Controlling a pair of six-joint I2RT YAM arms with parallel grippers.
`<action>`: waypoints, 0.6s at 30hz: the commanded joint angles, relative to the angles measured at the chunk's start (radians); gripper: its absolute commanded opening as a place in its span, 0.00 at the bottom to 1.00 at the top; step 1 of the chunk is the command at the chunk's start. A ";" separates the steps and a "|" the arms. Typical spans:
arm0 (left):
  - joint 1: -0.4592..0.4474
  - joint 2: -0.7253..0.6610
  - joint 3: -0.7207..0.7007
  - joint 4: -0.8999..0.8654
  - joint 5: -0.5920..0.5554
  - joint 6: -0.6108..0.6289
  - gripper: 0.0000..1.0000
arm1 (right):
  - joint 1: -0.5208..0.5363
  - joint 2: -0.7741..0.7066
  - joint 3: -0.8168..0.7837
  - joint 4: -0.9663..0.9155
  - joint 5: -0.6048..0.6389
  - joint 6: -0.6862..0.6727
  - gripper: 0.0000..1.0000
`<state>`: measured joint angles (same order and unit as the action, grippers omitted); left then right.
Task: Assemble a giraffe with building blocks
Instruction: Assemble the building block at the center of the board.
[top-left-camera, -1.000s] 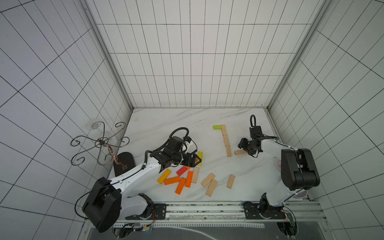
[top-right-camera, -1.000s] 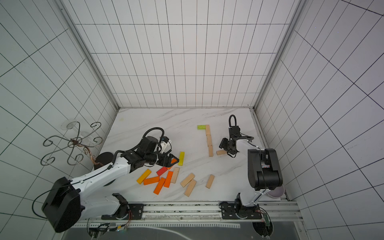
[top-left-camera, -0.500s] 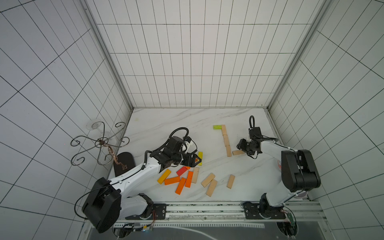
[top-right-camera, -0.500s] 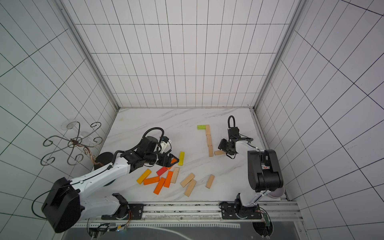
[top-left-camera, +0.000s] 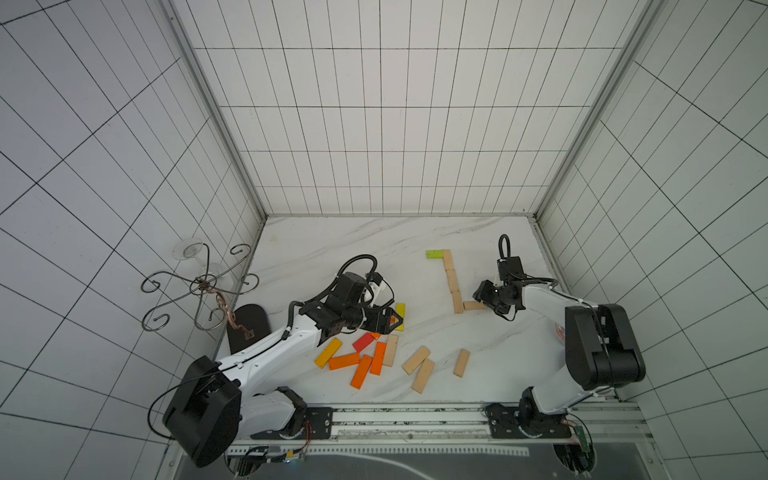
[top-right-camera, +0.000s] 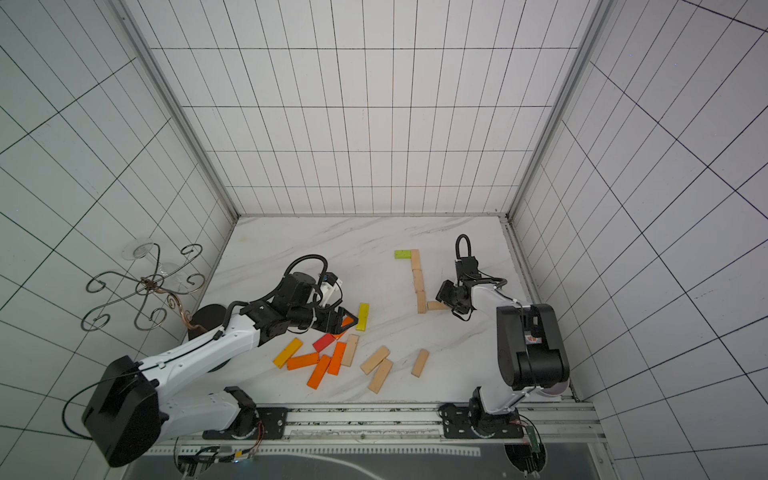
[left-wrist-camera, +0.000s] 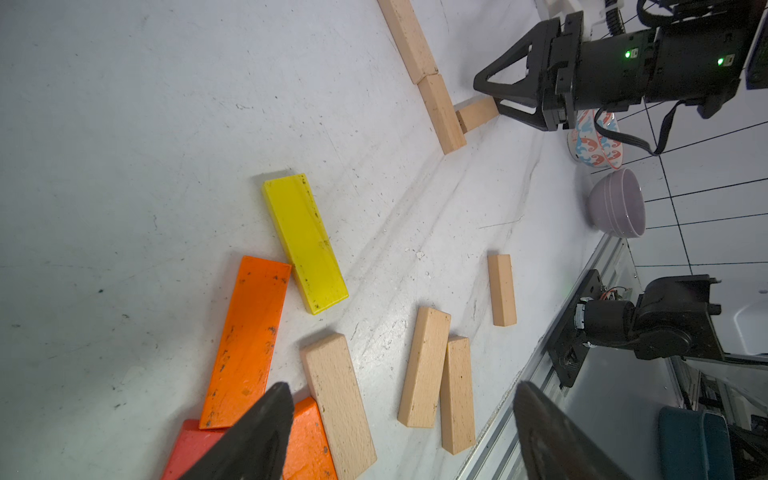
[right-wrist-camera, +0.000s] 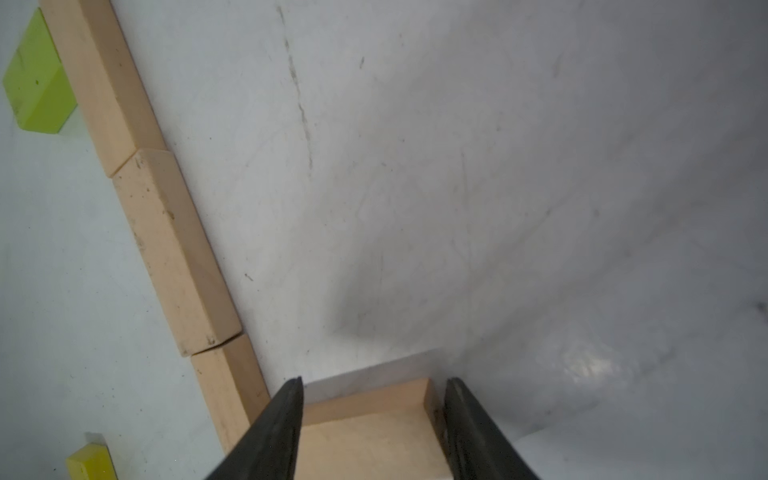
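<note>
A lime green block (top-left-camera: 434, 253) lies beside the far end of a column of plain wooden blocks (top-left-camera: 451, 279). Both also show in the right wrist view, the green block (right-wrist-camera: 37, 79) and the column (right-wrist-camera: 166, 241). My right gripper (top-left-camera: 481, 301) is shut on a wooden block (right-wrist-camera: 370, 428) that lies crosswise on the table, its end against the column's near end. My left gripper (left-wrist-camera: 402, 386) hangs open and empty over the loose pile, just above a red block (top-left-camera: 363, 341) and orange blocks (top-left-camera: 345, 360). A yellow block (left-wrist-camera: 305, 243) lies just beyond it.
Loose wooden blocks (top-left-camera: 416, 360) and a single one (top-left-camera: 461, 363) lie near the front rail (top-left-camera: 415, 415). A metal scroll stand (top-left-camera: 199, 286) stands off the table's left edge. Behind the right arm sit a grey bowl (left-wrist-camera: 617, 203) and a patterned bowl (left-wrist-camera: 594, 141).
The right gripper has narrowed on the wooden block and shifted it slightly left, up to the column's near end. The left arm has not moved.
</note>
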<state>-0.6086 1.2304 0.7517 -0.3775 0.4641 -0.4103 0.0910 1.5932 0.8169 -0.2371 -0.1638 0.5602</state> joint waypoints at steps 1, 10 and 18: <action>0.001 -0.014 0.011 0.026 -0.002 0.000 0.83 | 0.011 -0.017 -0.044 -0.025 -0.008 0.013 0.56; 0.001 -0.009 0.011 0.031 -0.001 -0.003 0.83 | 0.029 -0.002 -0.036 -0.025 -0.008 0.015 0.56; 0.001 -0.015 0.009 0.029 -0.001 -0.003 0.83 | 0.029 -0.030 -0.021 -0.052 0.021 0.020 0.60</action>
<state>-0.6086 1.2304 0.7517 -0.3771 0.4644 -0.4107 0.1116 1.5909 0.8169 -0.2413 -0.1684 0.5709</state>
